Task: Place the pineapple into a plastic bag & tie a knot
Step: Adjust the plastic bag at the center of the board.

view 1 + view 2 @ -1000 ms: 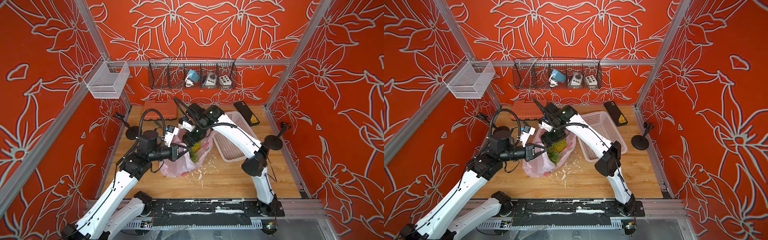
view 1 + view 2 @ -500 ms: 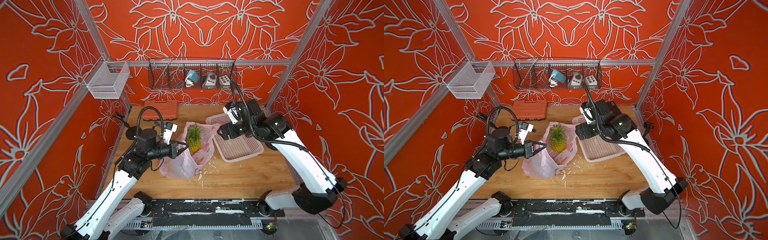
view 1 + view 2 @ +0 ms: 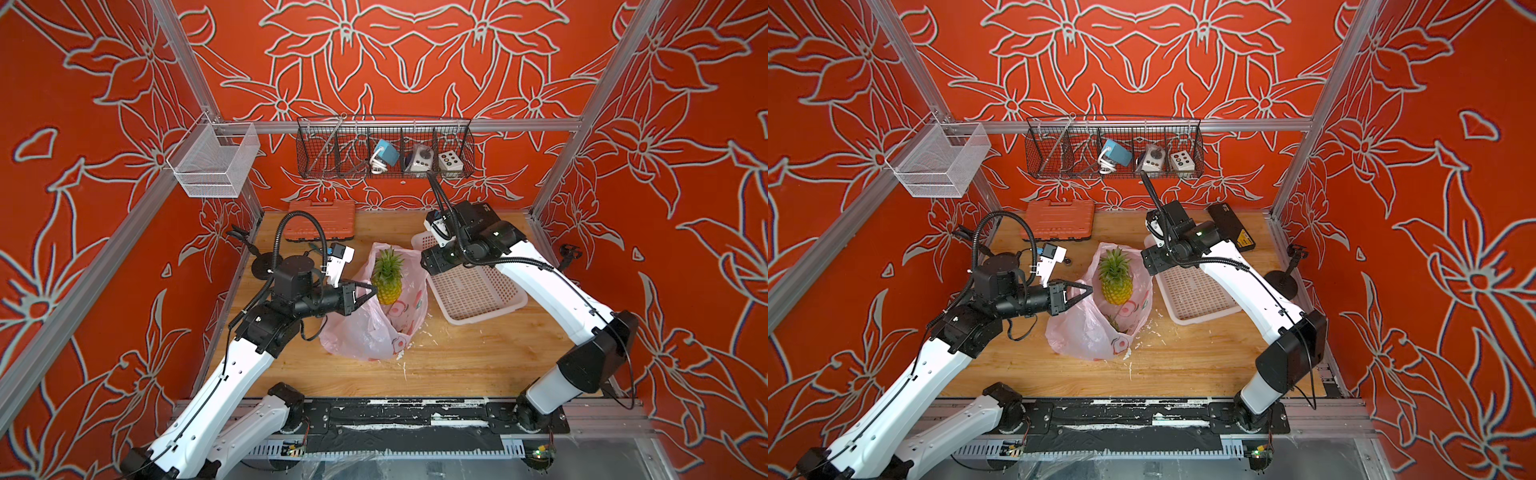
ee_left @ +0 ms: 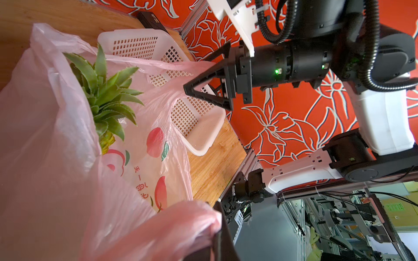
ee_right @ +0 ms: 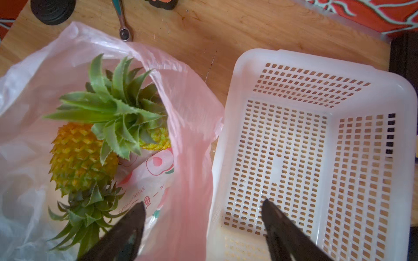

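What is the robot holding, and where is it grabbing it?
The left gripper pinches the bag by its top edge. The right gripper is open, holding nothing.

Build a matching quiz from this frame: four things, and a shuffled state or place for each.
Things
1. pineapple
2. left gripper
3. right gripper
4. basket

States or places
A. jaws apart
B. empty, beside the bag
C. inside the bag
D. shut on the bag's edge

Pairs: 1-C, 2-D, 3-A, 4-B
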You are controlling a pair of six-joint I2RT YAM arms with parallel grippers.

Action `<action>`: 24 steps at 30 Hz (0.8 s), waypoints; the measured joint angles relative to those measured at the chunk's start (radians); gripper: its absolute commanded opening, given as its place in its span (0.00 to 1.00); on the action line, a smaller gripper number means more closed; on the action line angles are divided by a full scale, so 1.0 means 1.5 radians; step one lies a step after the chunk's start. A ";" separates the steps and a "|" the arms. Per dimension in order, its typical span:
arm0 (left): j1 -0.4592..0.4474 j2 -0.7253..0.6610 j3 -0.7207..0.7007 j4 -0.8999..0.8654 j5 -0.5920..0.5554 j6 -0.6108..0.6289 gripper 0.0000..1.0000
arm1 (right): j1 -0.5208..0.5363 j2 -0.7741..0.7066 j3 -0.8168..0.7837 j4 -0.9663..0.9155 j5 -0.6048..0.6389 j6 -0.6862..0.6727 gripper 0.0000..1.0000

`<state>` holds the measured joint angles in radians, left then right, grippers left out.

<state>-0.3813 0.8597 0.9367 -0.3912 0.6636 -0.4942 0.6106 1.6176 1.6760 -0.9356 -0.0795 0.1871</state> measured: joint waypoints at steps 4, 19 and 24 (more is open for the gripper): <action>0.000 0.000 0.017 -0.019 -0.006 0.000 0.00 | -0.006 0.002 0.002 0.011 -0.025 -0.003 0.03; 0.086 0.089 0.432 -0.284 -0.167 0.019 0.00 | -0.003 -0.155 0.232 -0.062 -0.096 0.031 0.00; 0.197 0.162 0.477 -0.319 -0.124 0.013 0.00 | -0.006 -0.154 0.271 -0.097 -0.100 0.040 0.00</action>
<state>-0.0853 1.1023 1.6516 -0.8696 0.4774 -0.4744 0.6022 1.3872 2.0823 -1.0809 -0.2302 0.2478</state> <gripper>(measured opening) 0.047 0.045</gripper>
